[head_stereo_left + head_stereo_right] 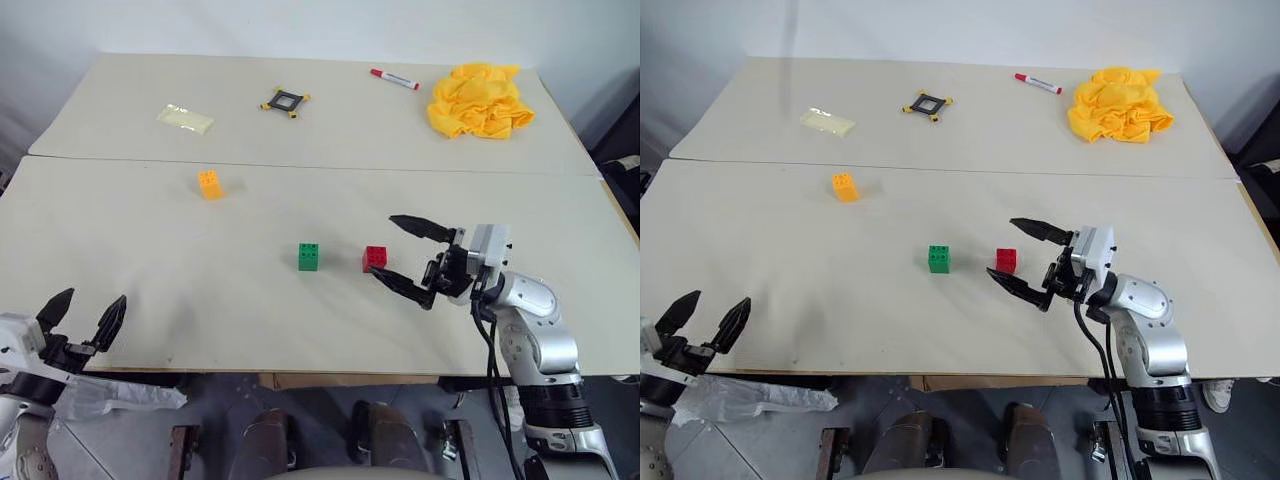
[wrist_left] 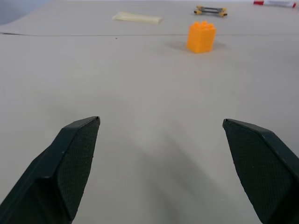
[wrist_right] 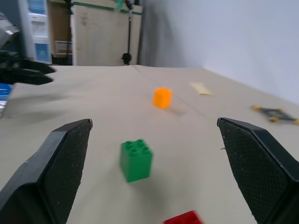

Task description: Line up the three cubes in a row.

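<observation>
Three studded cubes sit on the beige table point(image 1: 150, 250). The orange-yellow cube point(image 1: 210, 185) stands toward the far left, and also shows ahead of the fingers in the left wrist view point(image 2: 201, 37). The green cube point(image 1: 309, 256) and the red cube point(image 1: 375, 258) sit side by side near the middle, a small gap between them. My right gripper point(image 1: 382, 245) is open just right of the red cube, one finger on either side of it, not touching. The right wrist view has the green cube point(image 3: 136, 160) and the red cube point(image 3: 184, 218) between its fingers. My left gripper point(image 1: 95, 296) hangs open and empty at the table's front left edge.
Along the far side lie a crumpled yellow cloth point(image 1: 480, 100), a red marker point(image 1: 394, 78), a black square frame with yellow corners point(image 1: 285, 101) and a pale yellow flat piece point(image 1: 185, 118). A seam runs across the table behind the orange cube.
</observation>
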